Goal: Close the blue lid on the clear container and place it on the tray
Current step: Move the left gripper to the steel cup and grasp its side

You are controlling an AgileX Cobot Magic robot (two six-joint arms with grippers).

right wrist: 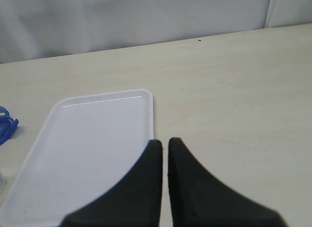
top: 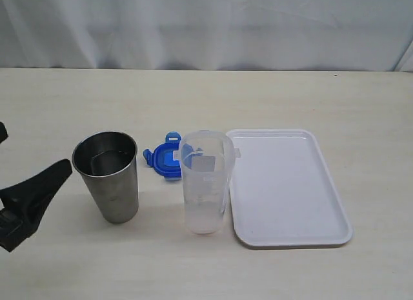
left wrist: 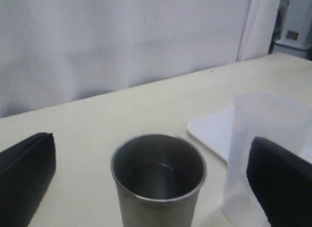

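Nearest you, the table (top: 193,274) has a bare strip in front of everything, so there's free room there. Your left gripper (left wrist: 151,158) sits at the left edge with its jaws spread wide and nothing in them. The steel tumbler (top: 110,177) stands right ahead of it, lined up between the 2 fingers (left wrist: 24,178) in the wrist view.

Next along is the clear container (top: 205,190) - upright, top open, just beside the tray's (top: 290,190) left rim. Whether they touch, I can't tell. The tray has nothing on it.

Your right gripper (right wrist: 165,141) is pinched closed on nothing, with the tray's surface ahead of it.

The blue lid (top: 166,159) lies flat on the table behind the gap between tumbler and container - partly hidden by the container's rim. Past that, it's open tabletop to the far edge, then the white curtain (top: 193,22).
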